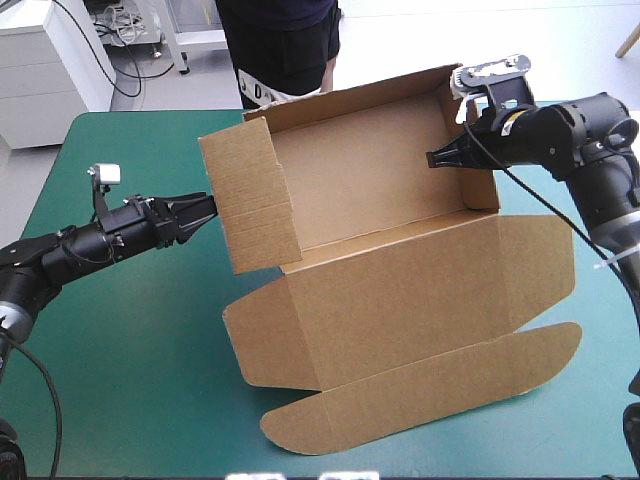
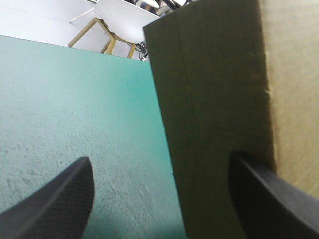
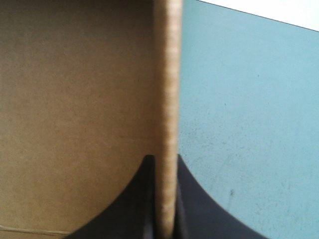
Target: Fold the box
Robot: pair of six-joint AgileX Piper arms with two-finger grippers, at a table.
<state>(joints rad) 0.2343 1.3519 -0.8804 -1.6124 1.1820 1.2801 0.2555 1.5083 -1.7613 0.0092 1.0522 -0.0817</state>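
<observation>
While the brown box lies mid-table on the teal-green cover in the high view, with its lid flat at six o'clock, contact by the left gripper at nine o'clock is unclear. In the left wrist view the black fingers stand spread, and one partly hides the raised wall. In the right wrist view the right gripper pinches a wall edge.

A: Light is bright, even, from overhead.
B: Agreed. The box throws thin, soft shadows on the teal-green cover toward 7 o'clock; its 9 o'clock wall's outer face is shaded, board edges bright.
</observation>
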